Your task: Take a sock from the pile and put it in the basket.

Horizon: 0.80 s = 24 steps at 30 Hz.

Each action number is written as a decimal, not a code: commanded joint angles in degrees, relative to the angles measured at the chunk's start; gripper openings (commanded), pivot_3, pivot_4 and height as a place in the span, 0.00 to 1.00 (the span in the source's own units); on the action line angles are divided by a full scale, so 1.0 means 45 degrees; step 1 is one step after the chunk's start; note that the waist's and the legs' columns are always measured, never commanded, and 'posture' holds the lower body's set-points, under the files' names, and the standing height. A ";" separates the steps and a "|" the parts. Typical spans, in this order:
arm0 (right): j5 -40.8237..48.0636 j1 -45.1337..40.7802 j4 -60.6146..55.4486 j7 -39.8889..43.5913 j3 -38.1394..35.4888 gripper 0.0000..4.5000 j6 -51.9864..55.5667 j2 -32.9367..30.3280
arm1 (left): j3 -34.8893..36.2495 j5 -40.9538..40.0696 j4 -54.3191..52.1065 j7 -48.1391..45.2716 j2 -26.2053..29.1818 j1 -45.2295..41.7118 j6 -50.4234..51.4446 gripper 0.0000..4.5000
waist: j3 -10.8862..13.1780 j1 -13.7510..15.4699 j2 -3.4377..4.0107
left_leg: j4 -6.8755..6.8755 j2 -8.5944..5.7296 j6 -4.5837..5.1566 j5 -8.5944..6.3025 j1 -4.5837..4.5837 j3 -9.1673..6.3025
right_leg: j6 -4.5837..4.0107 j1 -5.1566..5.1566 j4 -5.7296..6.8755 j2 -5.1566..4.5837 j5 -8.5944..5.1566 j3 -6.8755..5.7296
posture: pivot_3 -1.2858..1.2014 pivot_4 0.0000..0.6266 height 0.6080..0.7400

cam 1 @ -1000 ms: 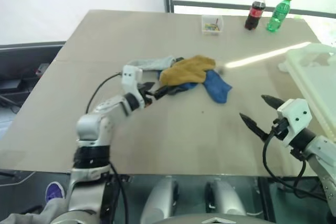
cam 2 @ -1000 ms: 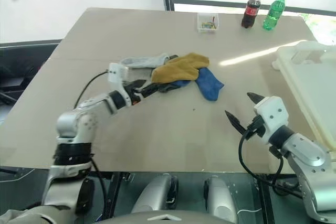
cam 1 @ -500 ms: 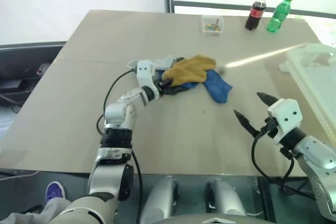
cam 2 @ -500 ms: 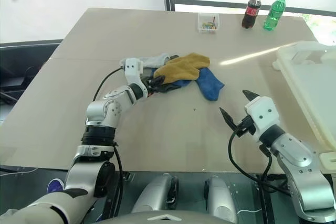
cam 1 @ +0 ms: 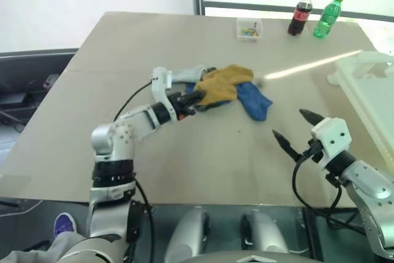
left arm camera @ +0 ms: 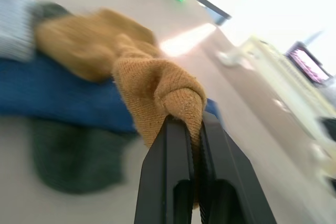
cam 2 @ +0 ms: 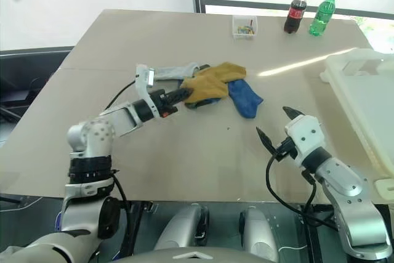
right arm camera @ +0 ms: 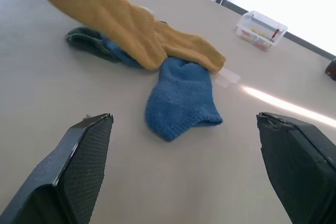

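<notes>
Right gripper [cam 1: 292, 129]: black fingers spread wide, empty, above the beige table [cam 1: 203, 152].
Left gripper [left arm camera: 190, 129]: clamped on a fold of the mustard-yellow sock [cam 1: 223, 85].
Sock pile [cam 2: 212, 87]: mid-table, with blue, grey and dark green socks.
White plastic basket [cam 1: 371, 93]: far right table edge.

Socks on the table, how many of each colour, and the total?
Mustard yellow sock, pinched by the shut left gripper: 1
Blue sock: 1
Light grey sock: 1
Dark green sock: 1
Total: 4
</notes>
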 commanded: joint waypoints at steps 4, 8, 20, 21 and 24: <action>0.0125 -0.0187 0.0014 0.0233 -0.0110 1.00 -0.0426 -0.0023 | -0.0110 -0.1423 -0.1390 -0.0620 0.1501 0.0961 0.2560 0.01 | 0.0001 0.0012 0.0000 | -0.0002 0.0004 0.0007 -0.0004 0.0017 0.0006 | -0.0001 0.0005 0.0012 0.0003 -0.0002 0.0008 | 0.52 0.24 0.91; 0.0158 -0.0072 0.0005 0.0408 -0.0093 1.00 -0.0373 -0.0124 | -0.0707 -0.0635 -0.1544 -0.0644 0.2338 0.1672 0.2072 0.01 | 0.0001 0.0024 0.0002 | -0.0005 0.0013 0.0008 -0.0005 0.0025 0.0008 | -0.0051 0.0006 0.0015 0.0000 -0.0030 0.0013 | 0.52 0.24 0.91; 0.0523 0.0174 -0.0128 0.1460 0.0341 1.00 -0.0262 -0.0526 | -0.1464 -0.0788 -0.3402 -0.1080 0.2803 0.3115 0.1865 0.01 | 0.0001 0.0035 0.0003 | -0.0012 0.0016 0.0011 -0.0011 0.0021 0.0005 | -0.0058 0.0003 0.0006 -0.0077 -0.0033 0.0038 | 0.52 0.24 0.91; 0.0624 0.0192 -0.0141 0.1605 0.0417 1.00 -0.0270 -0.0561 | -0.1631 -0.0676 -0.3507 -0.1255 0.2942 0.3208 0.1668 0.01 | 0.0001 0.0036 0.0003 | -0.0012 0.0016 0.0012 -0.0012 0.0021 0.0005 | -0.0060 0.0003 0.0005 -0.0077 -0.0034 0.0038 | 0.52 0.24 0.91; 0.1407 0.0304 -0.0257 0.2307 0.0714 1.00 0.0258 -0.0769 | -0.2562 0.0189 -0.3504 -0.1460 0.3116 0.3314 0.0668 0.01 | 0.0002 0.0056 0.0005 | -0.0013 0.0014 0.0015 -0.0014 0.0019 0.0005 | -0.0061 0.0003 0.0001 -0.0084 -0.0035 0.0037 | 0.52 0.24 0.91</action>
